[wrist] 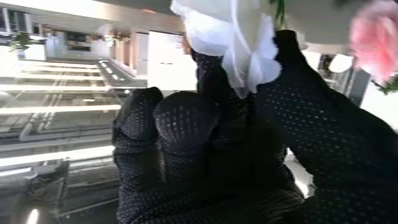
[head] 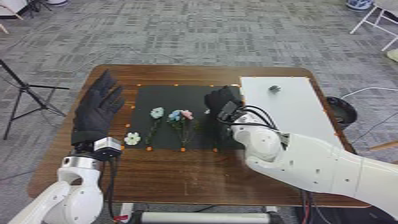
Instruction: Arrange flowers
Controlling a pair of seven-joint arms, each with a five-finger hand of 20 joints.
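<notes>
Petals, white (wrist: 240, 50), smooth and softly folded, lie right against the right hand (head: 219, 100) in the wrist view, beside a sliver of green stem. I cannot tell whether the hand grips them. Its glove is black, finely perforated fabric, and the head view has it over the right part of the matte black mat (head: 169, 95). To the left of that hand, a pale blue flower (head: 157, 112), a blue bloom (head: 174, 115) and a pink bloom (head: 187, 114) lie on the mat, thin stems trailing toward the near edge. A flat, round-petalled cream flower (head: 132, 138) with a yellow centre lies near the mat's near left corner. The left hand (head: 96, 112) is open, fingers straight, over the left side of the brown wooden surface (head: 222, 172). A smooth white rectangular board (head: 289, 110) lies right of the mat.
</notes>
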